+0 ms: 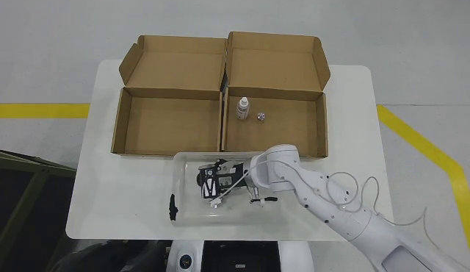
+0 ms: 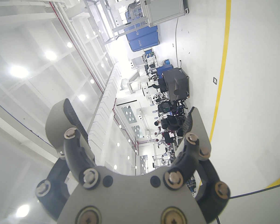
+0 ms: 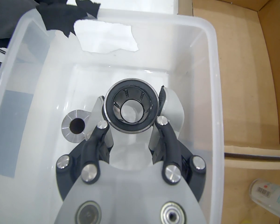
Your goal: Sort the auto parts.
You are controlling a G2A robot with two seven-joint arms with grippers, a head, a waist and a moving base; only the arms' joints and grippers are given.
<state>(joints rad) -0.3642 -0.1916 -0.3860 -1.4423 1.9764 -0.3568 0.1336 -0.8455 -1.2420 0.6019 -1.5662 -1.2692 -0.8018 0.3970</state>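
My right gripper (image 3: pixel 131 97) is shut on a black ring-shaped bearing (image 3: pixel 110 109), one finger on each side of it, inside the clear plastic bin (image 3: pixel 211 54). A silver metal sleeve (image 3: pixel 71 129) with a round bore stands on the bin floor just beside the gripper. From above, the right gripper (image 1: pixel 214 184) is inside the bin (image 1: pixel 181 170), at the table's front. A white bottle (image 1: pixel 243 109) and a small metal part (image 1: pixel 260 115) stand in the right cardboard box (image 1: pixel 321 129). My left gripper (image 2: pixel 129 108) is open, holds nothing, and faces the room away from the table.
The left cardboard box (image 1: pixel 167 125) lies beside the right one, both with lids folded back. A torn black scrap (image 1: pixel 172 207) hangs on the bin's near-left rim, and a white paper patch (image 3: pixel 105 37) sticks to the bin wall. The bottle (image 3: pixel 268 192) stands near the box edge.
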